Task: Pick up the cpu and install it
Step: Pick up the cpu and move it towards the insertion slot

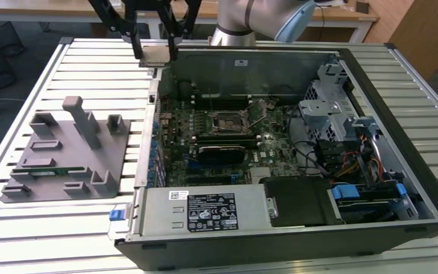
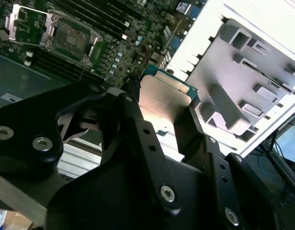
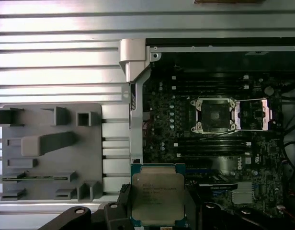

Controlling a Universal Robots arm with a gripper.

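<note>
**A:** Where is the cpu (image 3: 158, 196) at this moment?

**B:** It is clamped in the gripper (image 1: 155, 53), with the two black fingers (image 2: 138, 124) pressing on opposite edges. In the exterior view it hangs in the air over the far corner of the open computer case (image 1: 280, 254), toward the exterior view's left. That is well apart from the socket (image 3: 213, 114), whose metal frame (image 3: 253, 115) is flipped open.

**A:** How do you expect it to handle?

**B:** Light and stiff, I'd say, with no flex. The underside is probably delicate and shouldn't be scraped. The smooth metal top looks slippery, so the thin green rim is the sensible place to take hold, and that's where the fingers sit.

**A:** Which way does it point?

**B:** It lies flat with the silvery top up. It's almost square, so it has no real long axis. Its edges run parallel to the socket's sides. I can't tell which corner is keyed.
</note>
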